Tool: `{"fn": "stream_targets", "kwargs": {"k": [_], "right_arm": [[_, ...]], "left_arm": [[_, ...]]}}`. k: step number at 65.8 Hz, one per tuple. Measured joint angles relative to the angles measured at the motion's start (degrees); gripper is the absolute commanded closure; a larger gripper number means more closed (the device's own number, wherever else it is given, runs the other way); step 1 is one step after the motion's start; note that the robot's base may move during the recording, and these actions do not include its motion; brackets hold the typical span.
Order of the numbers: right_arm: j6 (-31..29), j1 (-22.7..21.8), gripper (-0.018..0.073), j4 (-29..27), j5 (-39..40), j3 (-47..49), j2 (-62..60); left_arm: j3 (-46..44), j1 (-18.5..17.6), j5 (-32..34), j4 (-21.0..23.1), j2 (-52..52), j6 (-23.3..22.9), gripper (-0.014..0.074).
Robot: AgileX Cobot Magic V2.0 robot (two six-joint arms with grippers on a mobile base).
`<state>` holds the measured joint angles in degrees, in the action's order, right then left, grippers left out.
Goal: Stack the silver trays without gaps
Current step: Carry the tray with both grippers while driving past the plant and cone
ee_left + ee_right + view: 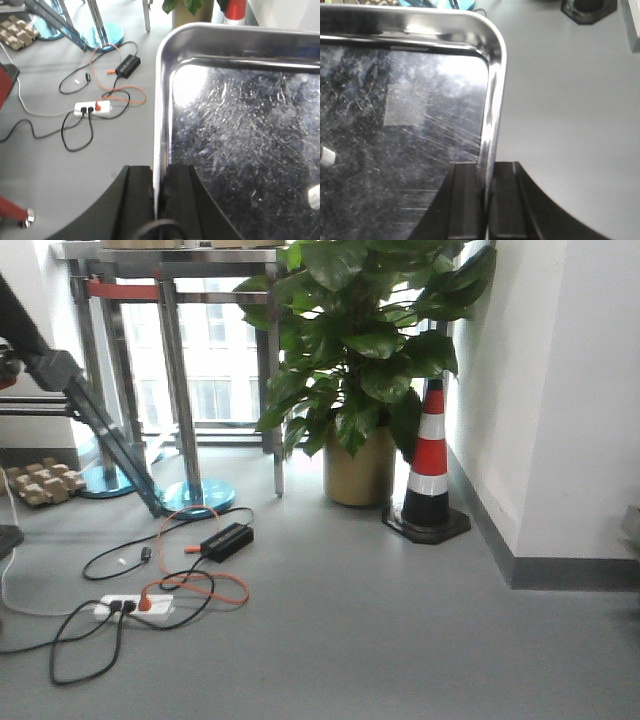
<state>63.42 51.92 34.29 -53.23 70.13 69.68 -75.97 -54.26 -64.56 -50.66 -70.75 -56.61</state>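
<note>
Stainless steel, bright and mirror-like along its edge, makes up the silver tray (240, 150): a shallow pan with a rounded corner, a thin out-turned rim and a flat bottom dulled by a mass of fine scratches, with a pale patch of glare near the corner. In the left wrist view it fills the frame from 12 to 5 o'clock. Its left rim runs down to 6 o'clock, where the left pincer (159, 175) is clenched on it, one black finger outside the rim and one inside the pan. In the right wrist view the pan spreads from 7 through 9 to 12 o'clock, and at 6 o'clock the right pincer (486, 167) grasps the right rim in the same manner, a finger on each side. The tray hangs in the air between the two arms, above the grey floor (45, 185). On that floor, towards 10 and 11 o'clock in the left wrist view, lie a white power strip (92, 107) and a black adapter (128, 64); whether a second pan is nested inside the first I cannot tell
</note>
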Motion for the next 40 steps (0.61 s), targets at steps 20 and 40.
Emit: {"fn": "stream_targets", "kwargs": {"k": [20,40], "right_arm": [[0.00,-0.24,0.0581,0.34,4.20,0.00,0.00],[0.00,-0.48,0.0581,0.80,8.64,0.00,0.00]], "left_arm": [[0.00,0.10,-1.26,-1.34,0.49,0.00,0.0602],[0.00,0.39,-3.18,-2.51,0.49,0.00,0.0602]]}}
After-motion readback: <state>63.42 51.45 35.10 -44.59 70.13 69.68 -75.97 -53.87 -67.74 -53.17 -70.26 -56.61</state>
